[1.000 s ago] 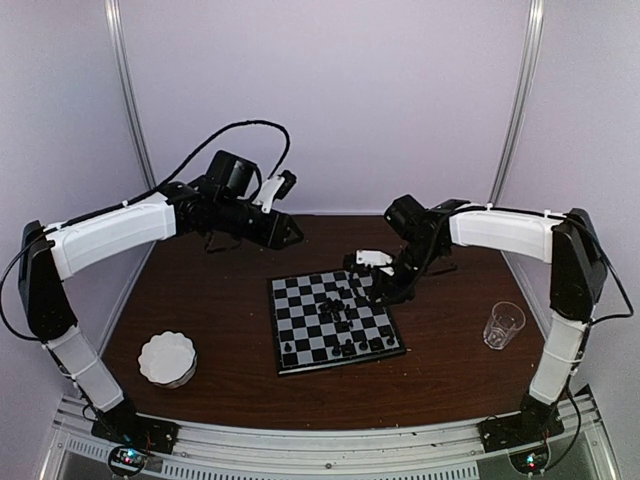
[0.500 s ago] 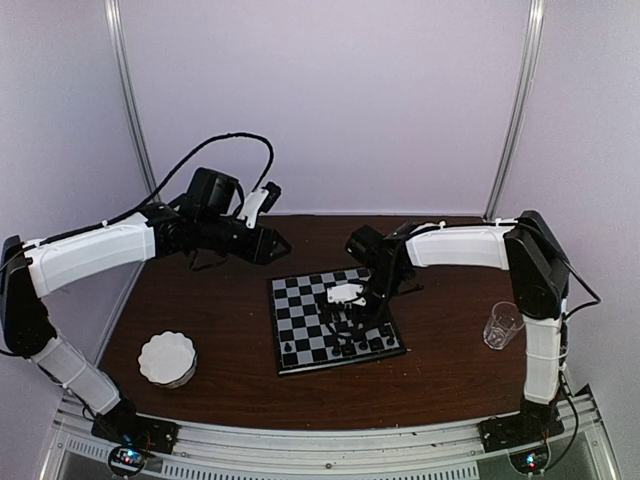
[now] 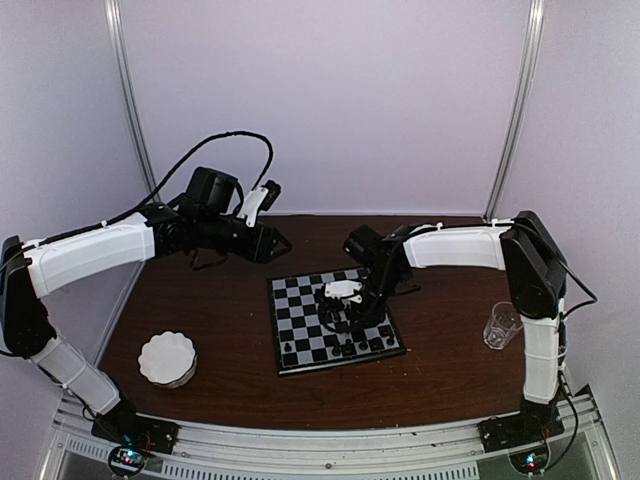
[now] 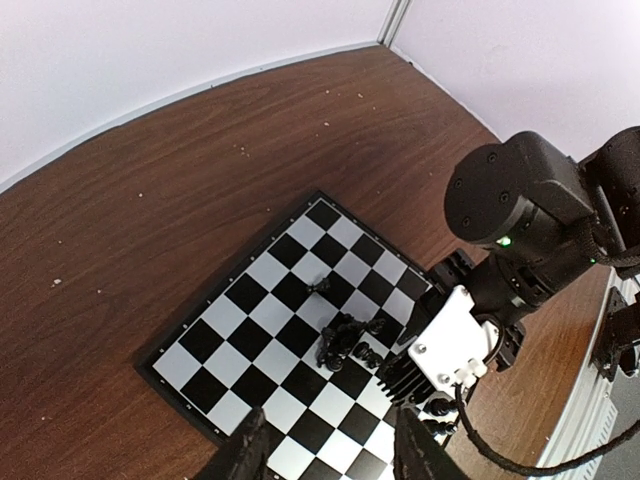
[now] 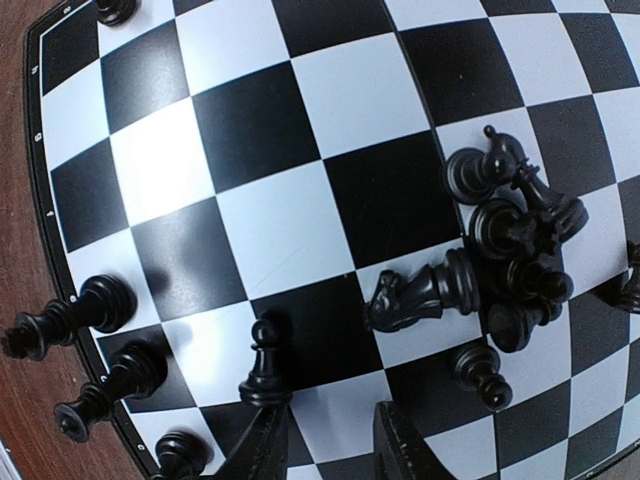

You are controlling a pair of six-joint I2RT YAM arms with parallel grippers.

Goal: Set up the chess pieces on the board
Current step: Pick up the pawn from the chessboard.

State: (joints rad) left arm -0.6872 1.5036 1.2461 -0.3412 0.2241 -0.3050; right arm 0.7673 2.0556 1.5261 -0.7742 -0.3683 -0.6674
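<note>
The board [image 3: 300, 312] lies mid-table. A heap of black chess pieces [image 5: 515, 260] lies toppled near its middle, with a fallen knight [image 5: 415, 295] and a fallen pawn [image 5: 485, 375] beside it. A few pieces [image 5: 80, 315] stand along one edge. My right gripper [image 5: 330, 445] hovers low over the board, open, with only board squares showing between its fingers. A fallen pawn [image 5: 264, 365] lies just off its left fingertip [image 5: 262, 440]. My left gripper [image 4: 330, 455] hangs open and empty high above the board's far left corner [image 4: 240, 330].
A round white scalloped dish [image 3: 167, 358] sits at the front left of the table. A clear glass [image 3: 502, 324] stands to the right of the board. Walls close off the back and sides.
The right arm swung left from the board's far right edge and dropped low over the heap of pieces. The left arm drew back slightly to the left.
</note>
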